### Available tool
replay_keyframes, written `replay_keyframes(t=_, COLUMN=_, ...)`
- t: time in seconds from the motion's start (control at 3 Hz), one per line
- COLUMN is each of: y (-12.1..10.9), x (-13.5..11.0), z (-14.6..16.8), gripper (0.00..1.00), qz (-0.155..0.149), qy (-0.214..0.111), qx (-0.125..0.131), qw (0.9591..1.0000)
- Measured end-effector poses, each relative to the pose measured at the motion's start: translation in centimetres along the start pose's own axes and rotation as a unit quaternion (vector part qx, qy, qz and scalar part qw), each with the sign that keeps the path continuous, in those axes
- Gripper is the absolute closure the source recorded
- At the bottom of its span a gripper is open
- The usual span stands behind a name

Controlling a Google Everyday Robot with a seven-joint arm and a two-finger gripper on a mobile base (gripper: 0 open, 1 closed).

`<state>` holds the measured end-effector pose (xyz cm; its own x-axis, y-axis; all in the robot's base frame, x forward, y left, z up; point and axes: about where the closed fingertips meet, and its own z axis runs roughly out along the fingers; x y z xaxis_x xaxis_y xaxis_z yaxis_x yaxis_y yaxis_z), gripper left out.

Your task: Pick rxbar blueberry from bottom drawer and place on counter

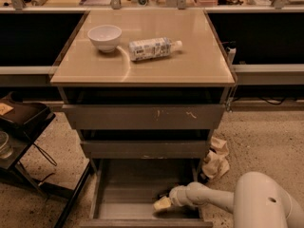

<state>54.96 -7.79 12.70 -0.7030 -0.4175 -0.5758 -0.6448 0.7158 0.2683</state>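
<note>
- One arm (214,199) only, so there is no choice of side. Its end effector (163,204) is down inside the drawer (124,199), low over the floor at the front right, entering from the right.
- Bar (165,193): only a small dark patch shows, touching or just behind the end effector's pale tip, toward the drawer's back. Most of it is covered, and its long axis cannot be read.
- End effector state: I cannot tell whether it is apart or clamped on the bar, because the contact point is hidden.
- Judgement: the coming move turns on whether the bar is gripped. If it is, the path runs up and back, past the two drawer fronts (142,118) above, to the table (194,68).
- Drawer contents: the bar is the only item seen in it.
- Table: the bowl (105,36) stands upright at left rear, and its inside cannot be read. The bottle (152,48) lies on its side just beside the bowl, cap to the right. The front half looks fit for set-down.
</note>
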Motion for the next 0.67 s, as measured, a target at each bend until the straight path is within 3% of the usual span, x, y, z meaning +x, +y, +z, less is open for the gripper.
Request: replay_keyframes(t=0.67, y=0.6, x=1.29, z=1.18, gripper=0.0, qz=0.01, qy=0.005, qx=-0.011, qw=0.9999)
